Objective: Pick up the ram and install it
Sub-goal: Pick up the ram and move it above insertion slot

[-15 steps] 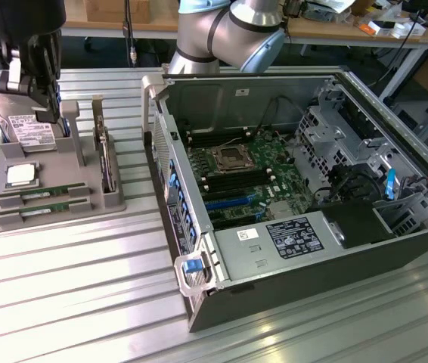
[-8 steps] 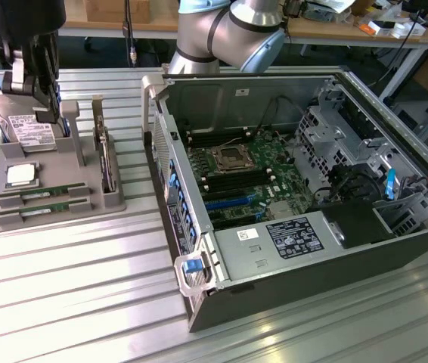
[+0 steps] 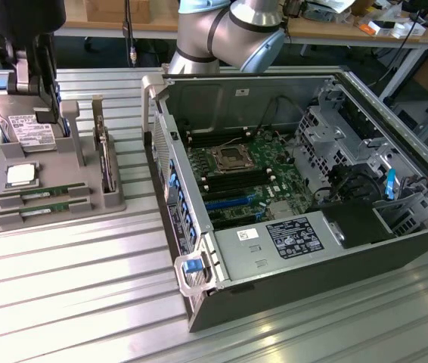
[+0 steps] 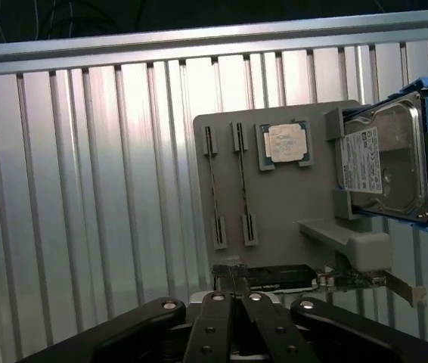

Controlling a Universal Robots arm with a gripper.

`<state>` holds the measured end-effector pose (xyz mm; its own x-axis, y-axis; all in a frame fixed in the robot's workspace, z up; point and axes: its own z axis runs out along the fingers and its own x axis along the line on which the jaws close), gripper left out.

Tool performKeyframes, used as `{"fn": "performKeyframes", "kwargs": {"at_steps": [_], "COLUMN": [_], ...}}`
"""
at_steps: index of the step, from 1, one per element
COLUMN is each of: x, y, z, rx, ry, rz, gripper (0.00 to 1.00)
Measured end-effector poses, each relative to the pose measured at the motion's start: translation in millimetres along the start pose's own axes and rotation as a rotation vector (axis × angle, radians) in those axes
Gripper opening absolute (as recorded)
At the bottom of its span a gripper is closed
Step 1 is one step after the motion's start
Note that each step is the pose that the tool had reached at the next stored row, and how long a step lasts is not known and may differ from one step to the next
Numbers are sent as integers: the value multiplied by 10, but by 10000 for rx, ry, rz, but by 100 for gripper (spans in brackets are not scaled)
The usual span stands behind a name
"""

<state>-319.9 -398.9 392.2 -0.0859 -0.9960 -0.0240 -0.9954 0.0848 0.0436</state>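
Scene: a metal slatted table (image 3: 70, 302) is seen with a grey parts tray (image 3: 63, 170) at the exterior view's left and an open computer case (image 3: 312, 287) at its right.

Arm: the grey robot arm (image 3: 229, 30) is seen standing behind the far edge of the case.

Gripper: the dark gripper (image 3: 45, 110) is held high above the table, in line with the tray's ram end. In the wrist view the gripper (image 4: 234, 283) is seen with the tray (image 4: 289, 204) spread out ahead of it.

Jaws: they appear to be pressed together with nothing between them, though the fingertips are partly hidden by the linkages.

Ram: the ram (image 3: 44, 194) is laid on edge in a groove of the tray, well apart from the jaws, below them and at the tray end they are in line with. A second ram stick (image 3: 41, 212) is laid in the next groove, parallel and just beside it. In the wrist view both are shown as thin lines, the ram (image 4: 243, 189) and the second ram stick (image 4: 212, 189), well ahead of the fingertips.

Processor: a small square silvery chip (image 3: 20, 175) is seated in a pocket between the ram and the hard drive, farther from the jaws than the ram is.

Hard drive: it is propped at a tilt in a blue frame, well off to the right of the jaws in the wrist view.

Expansion card: a card (image 3: 107, 162) is stood upright in a slot at the tray's side nearest the case.

Case: the motherboard (image 3: 237, 162) is exposed inside, well apart from the jaws.
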Motion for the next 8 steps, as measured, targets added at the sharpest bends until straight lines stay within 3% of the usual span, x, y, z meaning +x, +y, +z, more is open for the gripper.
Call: {"fn": "performKeyframes", "kwargs": {"at_steps": [8], "x": [0], "y": [0], "z": [0], "rx": [-16], "ry": [27], "rz": [-629], "gripper": [11]}}
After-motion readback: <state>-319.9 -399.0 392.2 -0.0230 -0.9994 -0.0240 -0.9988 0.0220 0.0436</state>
